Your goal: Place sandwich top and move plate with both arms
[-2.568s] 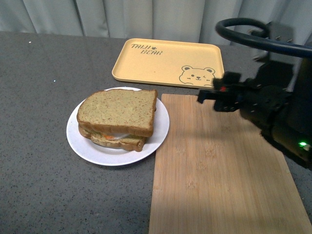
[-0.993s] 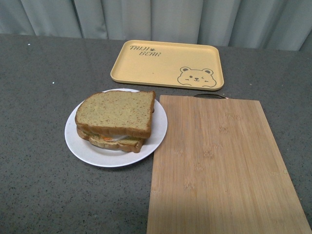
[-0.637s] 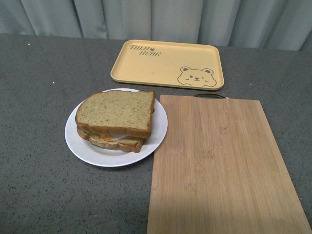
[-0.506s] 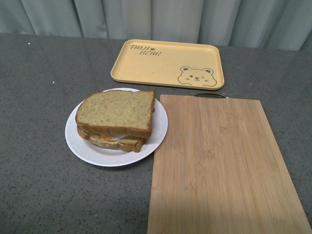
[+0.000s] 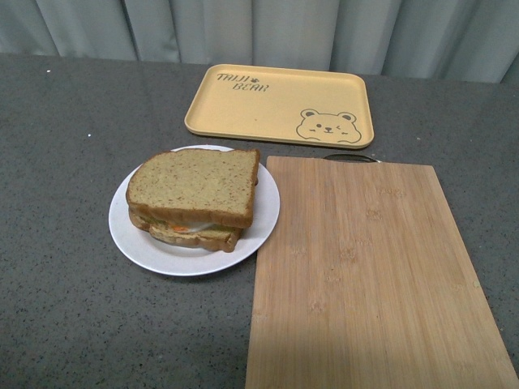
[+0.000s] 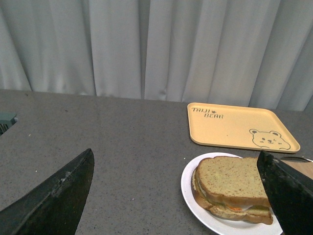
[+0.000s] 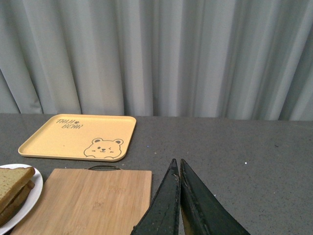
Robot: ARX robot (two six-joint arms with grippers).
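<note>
My right arm has left the front view since the earliest frame, when it hung over the board; the plate and bread lie where they did. My left claw point(image 6: 174, 154) is spread wide, with nothing between its fingers point(image 6: 58, 196), and it hangs above the table point(image 5: 65, 162). The plate point(image 5: 130, 235) rests on the table at about 9 o'clock from the middle of the front view. The sandwich top point(image 5: 195, 186) lies flat on the stack on that plate, its 1 o'clock corner reaching the rim. A little white and orange filling shows under its 6 o'clock edge. The tray point(image 5: 268, 101) sits at 1 o'clock from the plate, near it but apart. The board point(image 5: 365, 267) lies at 3 o'clock from the plate, its long edge right up against the rim; I cannot tell whether they touch. My right claw point(image 7: 178, 161) is pressed together with nothing in it, and in its wrist view it sits off the board's 3 o'clock side.
</note>
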